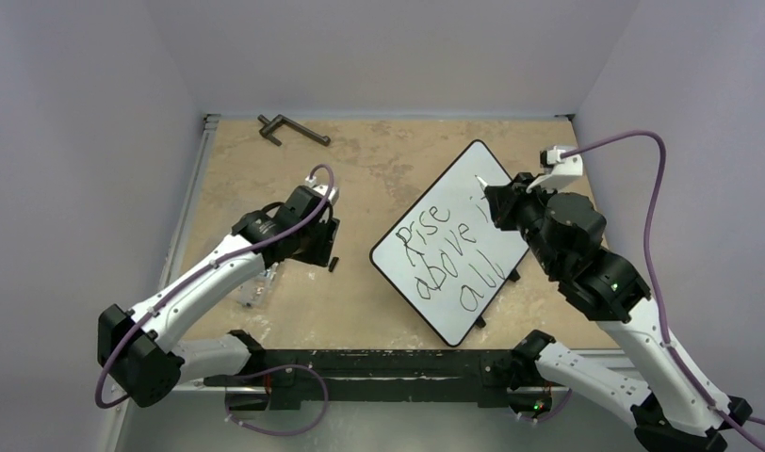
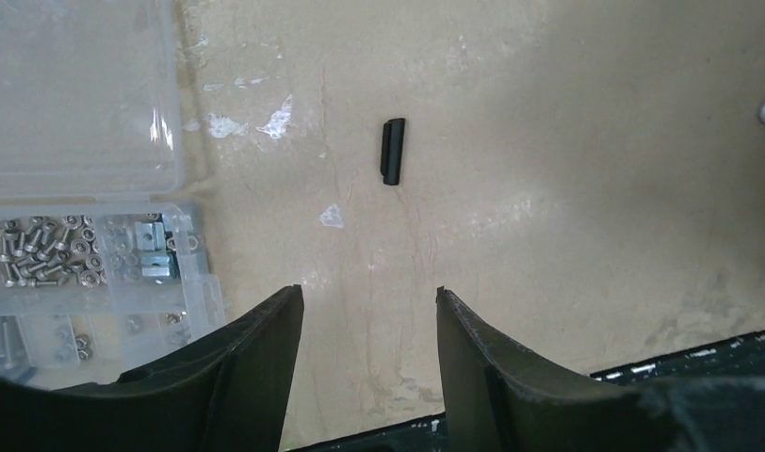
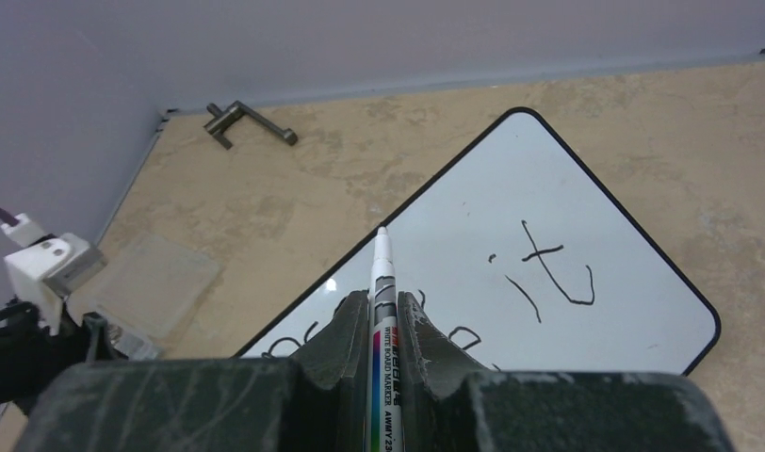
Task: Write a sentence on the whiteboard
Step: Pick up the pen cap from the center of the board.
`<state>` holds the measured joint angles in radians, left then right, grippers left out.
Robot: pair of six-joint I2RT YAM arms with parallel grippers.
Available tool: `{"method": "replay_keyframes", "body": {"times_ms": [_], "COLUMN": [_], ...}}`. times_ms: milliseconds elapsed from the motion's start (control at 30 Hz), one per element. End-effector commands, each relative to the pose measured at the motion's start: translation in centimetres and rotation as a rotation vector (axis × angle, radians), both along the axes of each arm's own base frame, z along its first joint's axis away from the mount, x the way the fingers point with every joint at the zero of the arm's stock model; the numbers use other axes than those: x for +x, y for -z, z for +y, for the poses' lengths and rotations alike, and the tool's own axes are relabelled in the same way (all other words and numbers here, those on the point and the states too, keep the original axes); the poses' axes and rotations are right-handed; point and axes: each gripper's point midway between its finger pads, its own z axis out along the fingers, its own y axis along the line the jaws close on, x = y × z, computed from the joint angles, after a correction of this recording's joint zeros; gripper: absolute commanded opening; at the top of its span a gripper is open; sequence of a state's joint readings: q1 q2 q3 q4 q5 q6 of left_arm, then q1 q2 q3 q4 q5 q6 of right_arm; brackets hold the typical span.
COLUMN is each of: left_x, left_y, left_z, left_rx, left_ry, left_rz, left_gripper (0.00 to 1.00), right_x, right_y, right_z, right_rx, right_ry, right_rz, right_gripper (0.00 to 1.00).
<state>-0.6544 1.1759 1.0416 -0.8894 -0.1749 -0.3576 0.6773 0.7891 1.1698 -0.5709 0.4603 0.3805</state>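
**Visitor:** Which step is in hand?

**Technician:** The writing looks finished or nearly so. The large white rectangular whiteboard with the thin black rim [image 1: 468,188] lies at an angle on the beige mottled tabletop [image 1: 379,169], right of centre. The black handwritten sentence [image 1: 449,259] reads "Rise above it all".

**Visitor:** And the hands?

**Technician:** The right hand [image 3: 383,301] is clamped on a white whiteboard marker with a printed label [image 3: 382,273], tip pointing out past the fingers toward the board's far left edge. The left hand [image 2: 369,297] has its fingers apart with nothing between them. It hangs over bare tabletop above a small black cylindrical piece [image 2: 393,151], probably the marker's cap.

**Visitor:** What does the next move call for?

**Technician:** If a full stop is wanted, a short dab after "all". Otherwise, lower the left hand to pick up the small black piece.

**Visitor:** What can't be made out?

**Technician:**
- The right wrist view shows only "it" and the tops of a few letters. The hand hides the rest.
- From above, the right arm covers the board's right edge.
- The clear plastic compartment box of screws [image 2: 77,254] is cut off at the frame's left.
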Motion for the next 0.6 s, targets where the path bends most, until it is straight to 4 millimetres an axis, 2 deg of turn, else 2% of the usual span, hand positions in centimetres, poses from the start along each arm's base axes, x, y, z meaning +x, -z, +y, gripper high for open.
{"method": "replay_keyframes", "body": {"times_ms": [0, 333, 567], "left_x": [2.6, 5.6, 6.1], "left_y": [1.1, 5.1, 8.2], "left_z": [0.0, -1.5, -2.7], "left_rx": [0.014, 0.020, 0.028], "left_ry": [-0.059, -0.055, -0.015], "left_rz": [-0.039, 0.039, 0.125], "left_gripper": [0.52, 0.44, 0.40], "right_x": [-0.6, -1.3, -1.2], "right_y": [-3.5, -4.1, -3.8], "right_z": [0.9, 1.0, 0.9], "right_rx": [0.071, 0.092, 0.086], "right_ry": [-0.070, -0.096, -0.091], "right_rz": [-0.082, -0.096, -0.091], "right_gripper": [0.00, 0.00, 0.00]}}
